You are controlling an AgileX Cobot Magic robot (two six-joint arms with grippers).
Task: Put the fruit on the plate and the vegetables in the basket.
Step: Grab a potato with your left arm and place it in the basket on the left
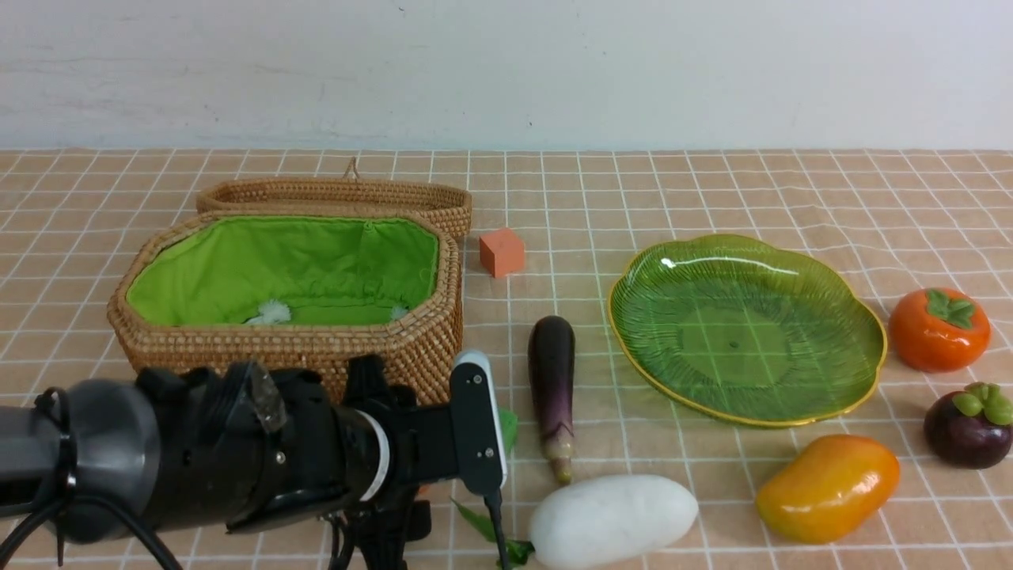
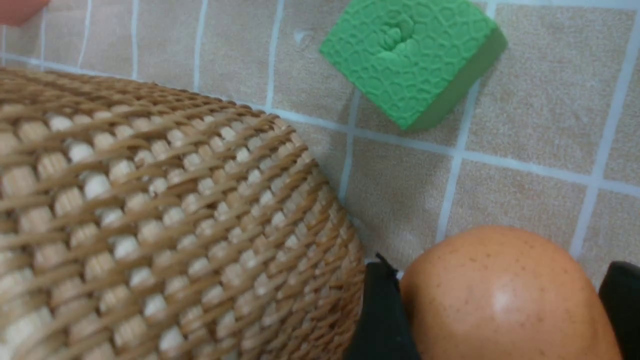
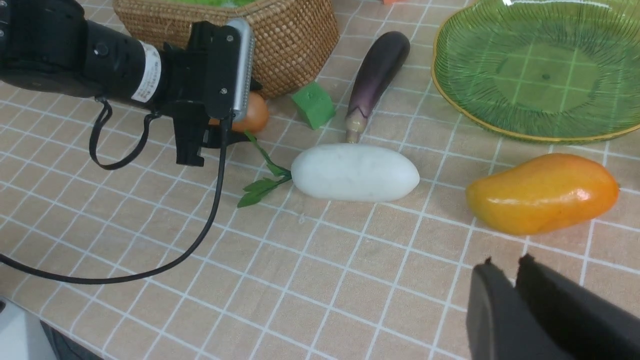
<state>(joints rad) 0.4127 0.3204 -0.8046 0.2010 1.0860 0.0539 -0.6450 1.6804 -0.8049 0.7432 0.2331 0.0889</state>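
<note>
Left end effector straddles freckled round potato, grip unclear; right end effector together

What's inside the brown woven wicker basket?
Seen: bright green fabric lining and two small white tufts; nothing else visible. The brown wicker basket's front wall hides the floor nearest the camera.

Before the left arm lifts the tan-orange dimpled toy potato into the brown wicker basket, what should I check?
1. Tan-orange dimpled potato sits between the left gripper fingers: ok.
2. Firm grip on the potato: cannot tell.
3. Brown wicker basket is open, with room on its green lining: ok.
4. Small green textured cube lies apart from the potato: ok.
5. Right gripper is shut, empty and away from the basket: ok.
</note>
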